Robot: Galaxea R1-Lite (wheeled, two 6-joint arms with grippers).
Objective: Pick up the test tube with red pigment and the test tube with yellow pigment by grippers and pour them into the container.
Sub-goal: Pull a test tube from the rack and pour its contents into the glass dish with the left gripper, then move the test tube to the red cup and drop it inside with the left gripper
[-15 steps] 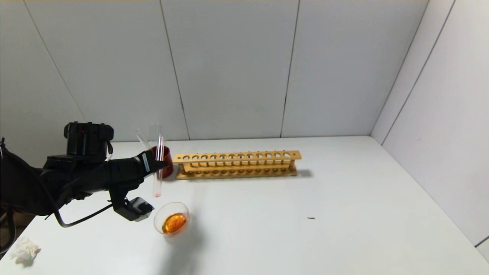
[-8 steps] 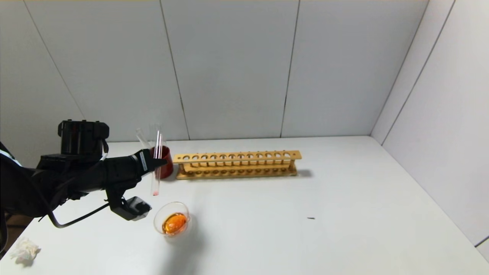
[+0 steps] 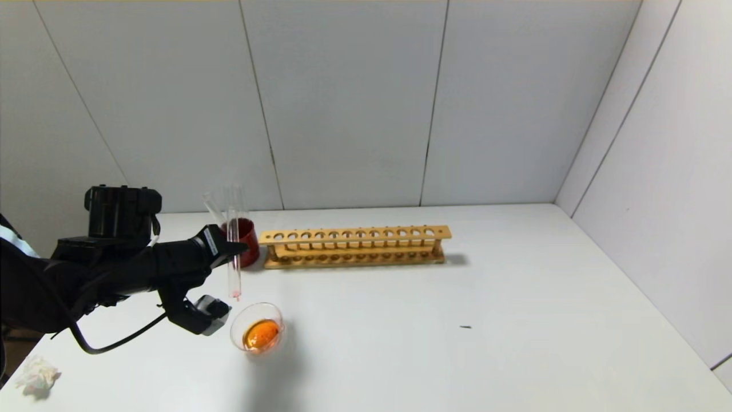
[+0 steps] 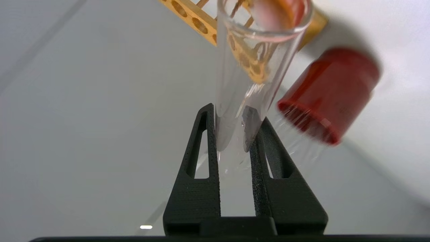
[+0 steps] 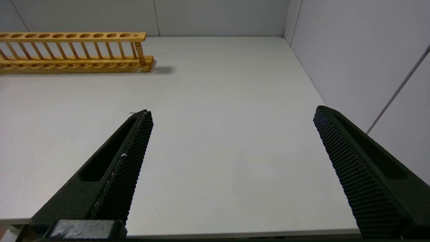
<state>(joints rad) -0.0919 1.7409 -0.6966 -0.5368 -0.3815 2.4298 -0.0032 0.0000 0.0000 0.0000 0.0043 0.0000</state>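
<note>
A: What sits nearest you in the head view?

B: A crumpled tissue (image 3: pixel 35 375) at the lower left corner of the frame, on the white surface (image 3: pixel 457 320). A little farther in, lower left of centre, stands the container (image 3: pixel 258 333), a clear glass dish with orange liquid pooled in it.

A: And your left gripper?

B: My left gripper (image 3: pixel 231 248) is at the left of the frame, just above and behind the dish, its jaws clamped on the test tube with red pigment (image 3: pixel 233 252). The tube stands nearly vertical, with only a trace of red at its open mouth, which hangs turned down just above the dish's far-left rim. In the left wrist view the black fingers (image 4: pixel 201 161) press the glass from both sides.

A: Behind that?

B: A dark red cup (image 3: pixel 244 243) just behind the tube, with other clear tubes leaning in it. Right of the cup lies a wooden rack (image 3: pixel 354 246).

A: Your right gripper?

B: My right gripper (image 5: pixel 231 116) shows only in its own wrist view, jaws spread wide over bare surface at the lower part of the frame.
</note>
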